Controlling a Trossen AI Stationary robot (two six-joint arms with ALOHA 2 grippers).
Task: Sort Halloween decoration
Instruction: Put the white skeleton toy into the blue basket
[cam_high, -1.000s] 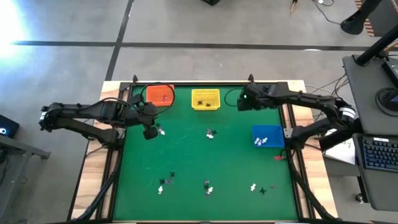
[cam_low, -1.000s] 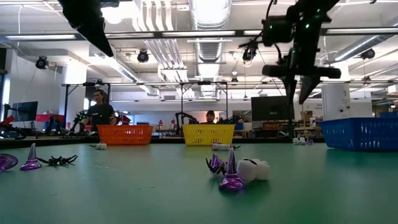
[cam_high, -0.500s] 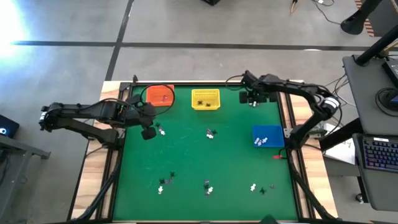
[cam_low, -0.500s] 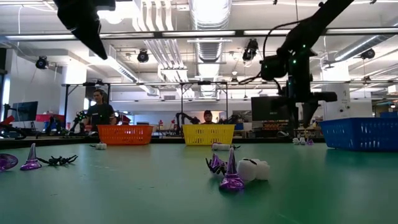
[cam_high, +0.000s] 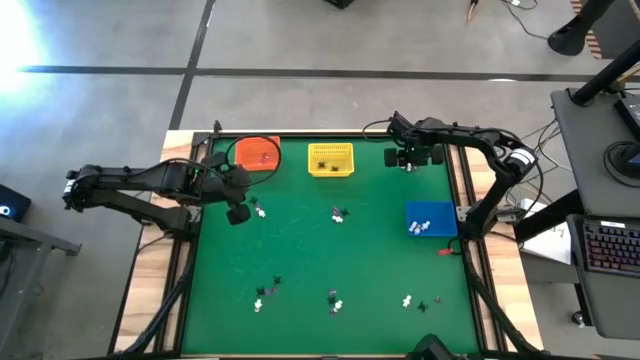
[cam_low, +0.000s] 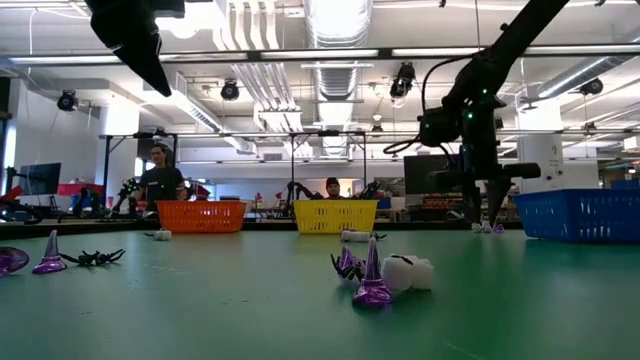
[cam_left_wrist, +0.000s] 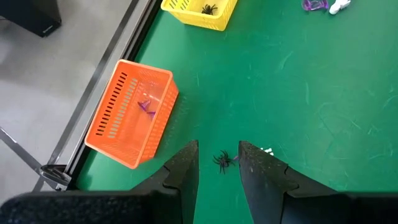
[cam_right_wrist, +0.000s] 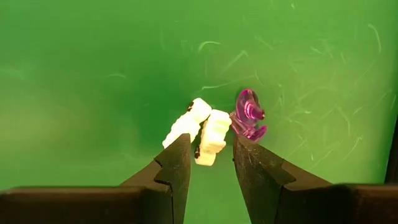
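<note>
The Halloween decoration is a scatter of tiny white, black and purple trinkets on the green mat (cam_high: 320, 250). My right gripper (cam_high: 410, 161) is low over the mat's far right part, pointing down, open. Its fingers stand on either side of a white trinket (cam_right_wrist: 210, 138); a second white one (cam_right_wrist: 186, 124) and a purple one (cam_right_wrist: 249, 117) lie beside it. In the low view its fingertips (cam_low: 495, 212) hang just above these trinkets (cam_low: 484, 227). My left gripper (cam_high: 238, 212) hangs high and open above a black spider (cam_left_wrist: 222, 160), near the orange basket (cam_high: 257, 153).
A yellow basket (cam_high: 331, 158) with a spider sits at the far middle, and a blue basket (cam_high: 430, 219) with white pieces at the right edge. Trinkets lie at the centre (cam_high: 340, 214) and along the near side (cam_high: 265, 292), (cam_high: 335, 300), (cam_high: 415, 301). People stand beyond the table.
My right gripper has come down from high above the mat to just over the trinkets at the far right, shifting a little toward the right edge and tipping more steeply downward. My left gripper has kept still.
</note>
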